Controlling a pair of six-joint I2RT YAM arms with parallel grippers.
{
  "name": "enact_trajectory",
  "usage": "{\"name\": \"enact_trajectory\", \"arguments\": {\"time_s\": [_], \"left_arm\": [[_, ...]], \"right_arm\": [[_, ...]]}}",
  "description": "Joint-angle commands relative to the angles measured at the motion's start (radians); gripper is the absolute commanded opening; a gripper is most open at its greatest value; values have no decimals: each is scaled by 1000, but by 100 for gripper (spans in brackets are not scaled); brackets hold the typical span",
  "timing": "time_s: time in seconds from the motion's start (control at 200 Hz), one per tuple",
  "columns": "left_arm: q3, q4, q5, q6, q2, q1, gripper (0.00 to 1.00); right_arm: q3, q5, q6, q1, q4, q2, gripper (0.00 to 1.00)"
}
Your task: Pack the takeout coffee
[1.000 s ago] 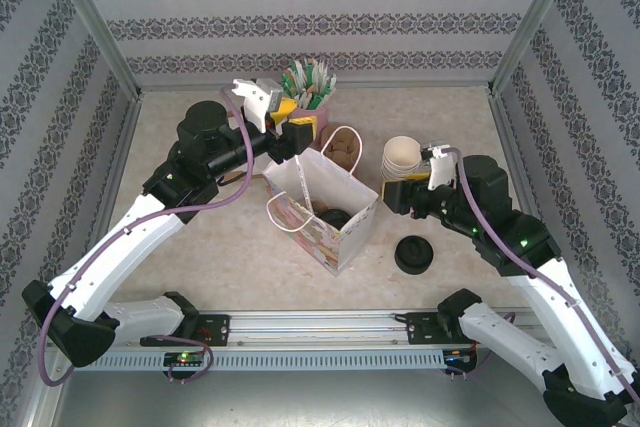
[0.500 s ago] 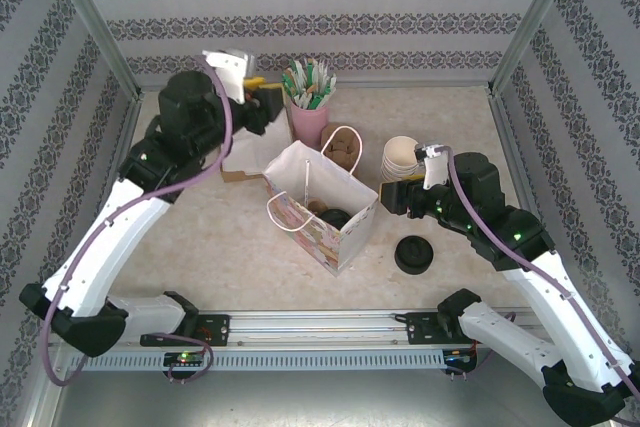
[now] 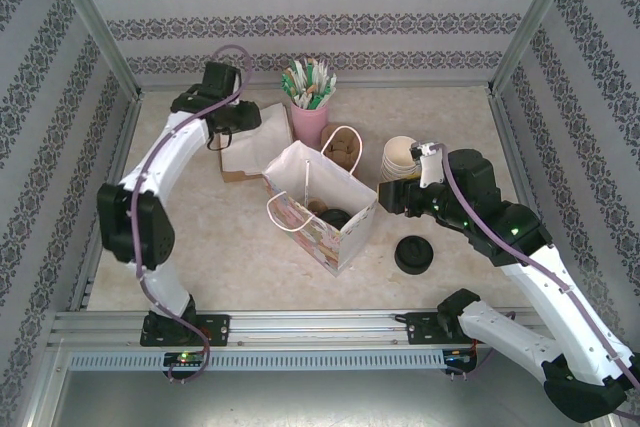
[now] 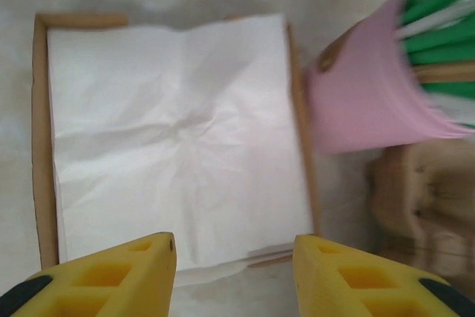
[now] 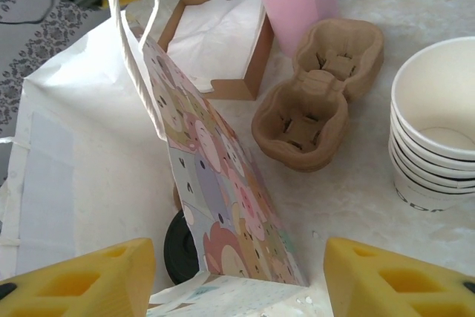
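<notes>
The takeout coffee (image 3: 335, 215) stands inside the open paper bag (image 3: 318, 203); from above it is a black disc. In the right wrist view its black lid (image 5: 180, 246) peeks out behind the bag's patterned wall (image 5: 223, 176). My right gripper (image 3: 390, 194) hangs open at the bag's right end, and in its own view the right gripper (image 5: 237, 252) has the bag's near corner between its fingers without touching it. My left gripper (image 3: 238, 134) is at the back left. The left gripper (image 4: 234, 249) is open and empty over a box of white napkins (image 4: 174, 139).
A stack of lidless cream cups (image 3: 402, 158) stands just behind my right gripper, and a pile of black lids (image 3: 414, 254) lies in front of it. A brown cup carrier (image 3: 343, 147) and a pink pot of stirrers (image 3: 310, 119) stand behind the bag. The napkin box (image 3: 245, 154) is left of them.
My left arm has swung away from above the bag to the back left, over the napkin box, its jaws a little narrower. The right arm has barely moved.
</notes>
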Motion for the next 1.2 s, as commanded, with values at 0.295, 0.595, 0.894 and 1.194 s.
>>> {"name": "enact_trajectory", "arguments": {"time_s": [0.295,0.595,0.894,1.194], "left_arm": [[264,-78,-105,-4,335,8,53],[415,-163,-122,-4,463,11,53],[259,-114,-111,-22,408,11,55],[230,-104,-96,-25,408,11,51]], "right_arm": [[4,52,4,19,-36,-15,62],[-5,59,1,20,-33,-8,63],[-14,48,0,21,-10,11,63],[-24,46,4,23,-6,4,63]]}}
